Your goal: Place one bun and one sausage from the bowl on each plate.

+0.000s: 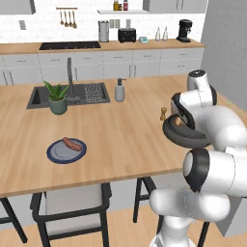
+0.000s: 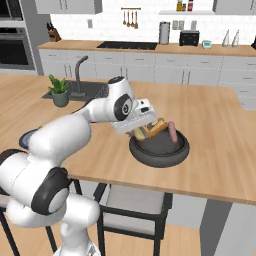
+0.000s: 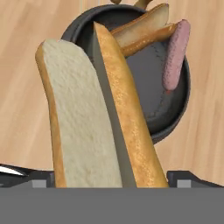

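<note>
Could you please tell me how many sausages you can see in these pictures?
2. One sausage lies on the blue-rimmed plate on the counter; the other sausage lies in the dark bowl beside the buns. More may be hidden behind the arm.

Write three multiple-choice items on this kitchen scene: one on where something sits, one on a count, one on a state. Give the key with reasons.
1. Where does the blue-rimmed plate sit?
A. on the wooden counter
B. in the sink
C. on a chair

2. How many sausages lie in the dark bowl?
A. none
B. one
C. three

3. How is the gripper?
A. shut on a bun
B. shut on a sausage
C. shut on the plate

Key: 1 A, it rests on wood near the plant; 2 B, one pink sausage shows; 3 A, the split bun is held between its tips.
</note>
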